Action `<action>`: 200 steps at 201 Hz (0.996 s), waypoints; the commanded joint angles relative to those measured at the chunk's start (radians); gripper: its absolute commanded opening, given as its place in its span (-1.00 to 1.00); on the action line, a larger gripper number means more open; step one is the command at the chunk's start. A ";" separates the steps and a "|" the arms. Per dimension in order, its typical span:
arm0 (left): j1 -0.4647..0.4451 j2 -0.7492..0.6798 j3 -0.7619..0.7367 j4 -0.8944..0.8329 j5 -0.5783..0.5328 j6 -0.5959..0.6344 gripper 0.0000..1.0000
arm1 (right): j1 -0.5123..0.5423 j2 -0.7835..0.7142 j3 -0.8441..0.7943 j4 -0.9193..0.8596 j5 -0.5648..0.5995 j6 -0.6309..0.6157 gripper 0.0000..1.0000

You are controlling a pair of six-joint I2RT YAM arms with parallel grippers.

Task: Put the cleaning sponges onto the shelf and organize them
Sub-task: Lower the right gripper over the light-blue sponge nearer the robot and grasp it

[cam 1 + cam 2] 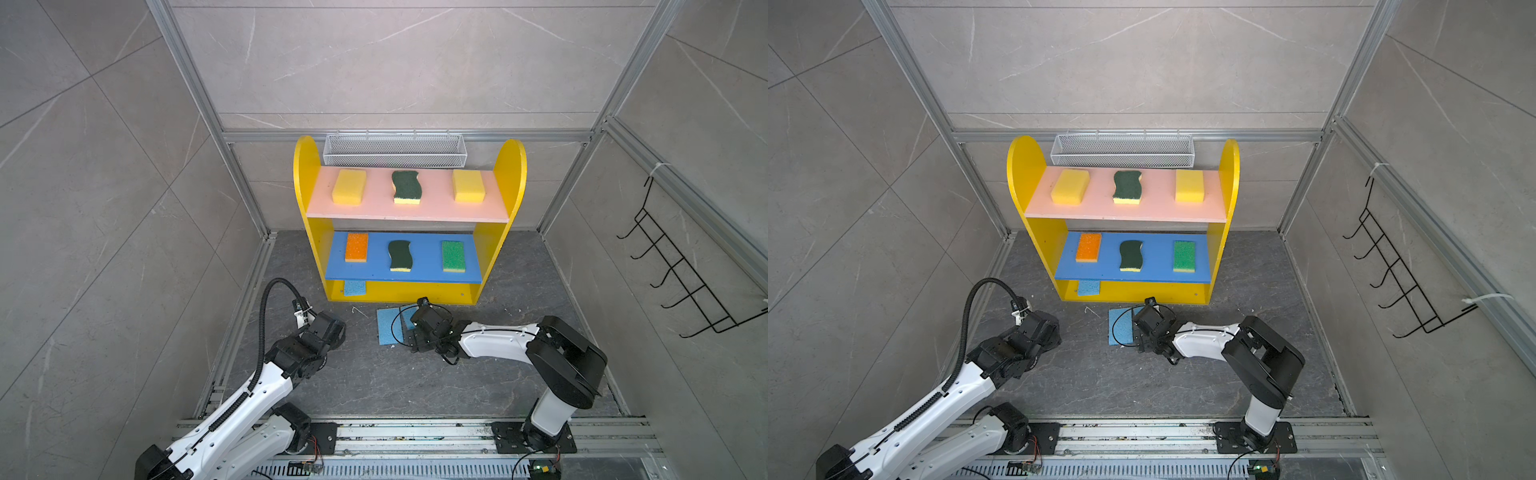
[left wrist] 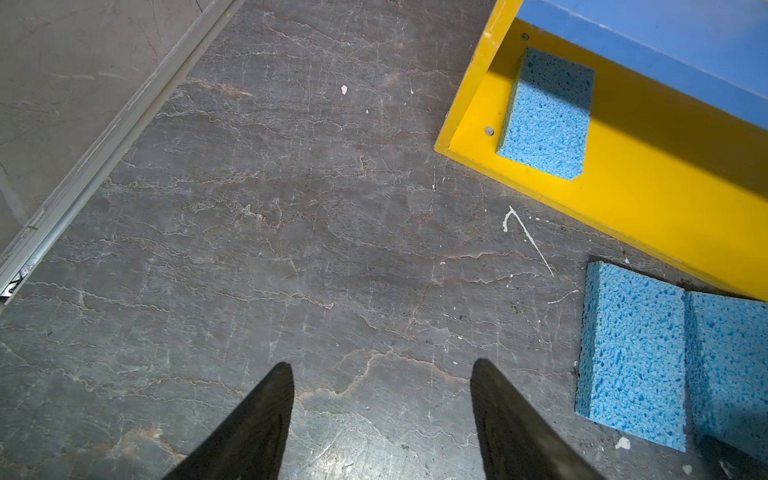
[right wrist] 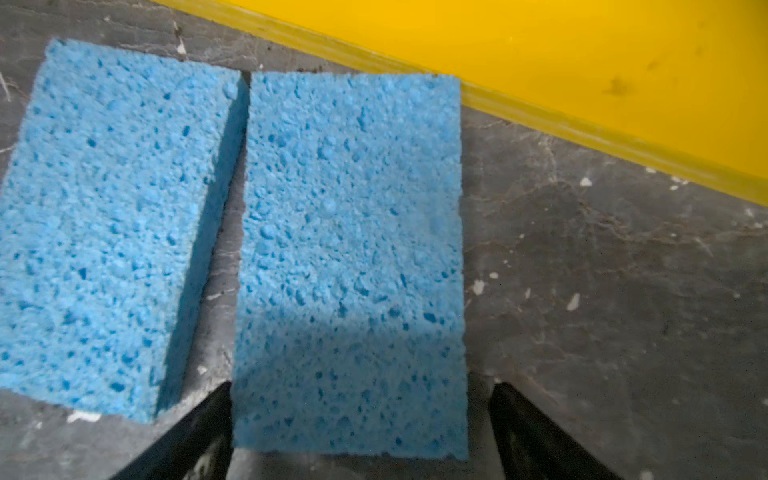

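The yellow shelf (image 1: 305, 166) holds two yellow sponges (image 1: 349, 187) (image 1: 468, 185) and a dark-green scourer (image 1: 406, 187) on its pink board. An orange one (image 1: 356, 247), a second scourer (image 1: 400, 255) and a bright-green one (image 1: 453, 256) lie on the blue board. One light-blue sponge (image 2: 546, 114) rests on the bottom board. Two more light-blue sponges (image 3: 108, 216) (image 3: 353, 249) lie side by side on the floor before the shelf. My right gripper (image 3: 361, 386) is open, straddling the near end of the right-hand one. My left gripper (image 2: 382, 365) hangs open over bare floor, left of them.
A white wire basket (image 1: 395, 149) hangs behind the shelf's top. A black hook rack (image 1: 681, 270) is fixed to the right wall. Aluminium rails (image 2: 83, 166) edge the dark stone floor (image 1: 374, 382), and tiled walls close in on three sides.
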 commanded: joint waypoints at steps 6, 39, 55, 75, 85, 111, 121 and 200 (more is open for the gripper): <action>-0.002 -0.005 0.024 0.010 -0.029 0.024 0.41 | 0.000 0.019 0.019 -0.015 -0.010 -0.002 0.88; -0.002 -0.016 0.021 0.004 -0.029 0.015 0.42 | -0.001 0.040 0.017 -0.005 -0.023 -0.008 0.81; -0.002 -0.020 0.021 -0.003 -0.031 0.012 0.41 | 0.000 0.050 0.016 0.005 -0.028 -0.016 0.77; -0.002 -0.030 0.023 -0.013 -0.038 0.011 0.42 | 0.000 0.059 0.022 0.009 -0.031 -0.023 0.69; -0.003 -0.036 0.025 -0.018 -0.042 0.011 0.41 | 0.001 0.058 0.023 0.009 -0.034 -0.024 0.63; -0.002 -0.049 0.023 -0.024 -0.046 0.010 0.42 | 0.000 0.028 0.019 0.009 -0.033 0.006 0.57; -0.003 -0.053 0.020 -0.023 -0.046 0.007 0.41 | 0.001 0.011 0.013 0.019 -0.023 0.029 0.55; -0.002 -0.097 0.000 -0.039 -0.061 0.018 0.41 | 0.004 -0.054 0.014 0.069 0.011 0.120 0.39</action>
